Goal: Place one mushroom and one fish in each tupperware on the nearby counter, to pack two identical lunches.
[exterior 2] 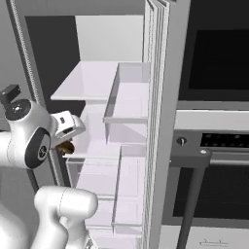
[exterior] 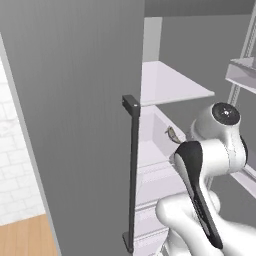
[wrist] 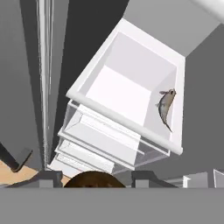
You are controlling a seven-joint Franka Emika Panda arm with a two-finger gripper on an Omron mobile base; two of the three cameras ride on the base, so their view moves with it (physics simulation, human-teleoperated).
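I am looking into the open white plastic fridge drawer [wrist: 131,94] at centre frame; its floor is lying mostly bare, offering me room. The small grey-brown fish [wrist: 166,107] is hugging the right wall. The drawer's front rim [wrist: 122,120] is crossing my path.

Kitchen: open fridge [exterior 2: 116,97] beside built-in oven [exterior 2: 214,58].

An open white drawer [wrist: 131,94] in the fridge carries a single grey-brown fish [wrist: 165,107], lying against its wall at about 3 o'clock in the hand view, curved, head toward 12 o'clock. The rest of the drawer floor is bare white. In the left base view the fish [exterior: 172,134] rests at the drawer's far edge, below a pale shelf [exterior: 167,85].
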